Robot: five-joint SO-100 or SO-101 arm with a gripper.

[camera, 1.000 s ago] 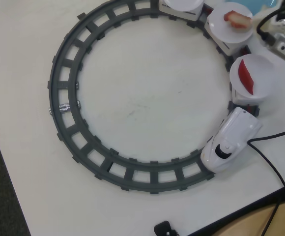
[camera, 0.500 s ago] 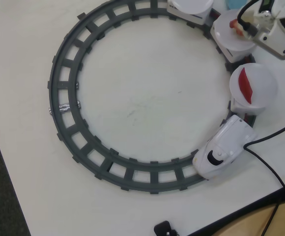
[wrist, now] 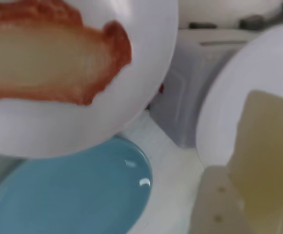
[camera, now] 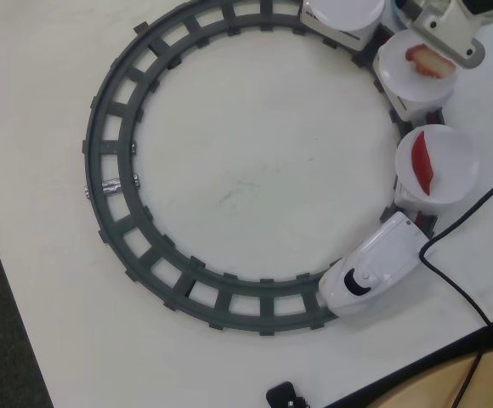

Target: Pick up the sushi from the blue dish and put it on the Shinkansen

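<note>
Holding sushi | jaws pinching it | over white plate | blue dish bare

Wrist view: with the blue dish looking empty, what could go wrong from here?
The pale sushi appears near the edge of a bare white plate; released here, it might slide off. In the overhead view the gripper hangs over the striped piece, which it could bump. The black cable beside the Shinkansen might snag it.
</note>
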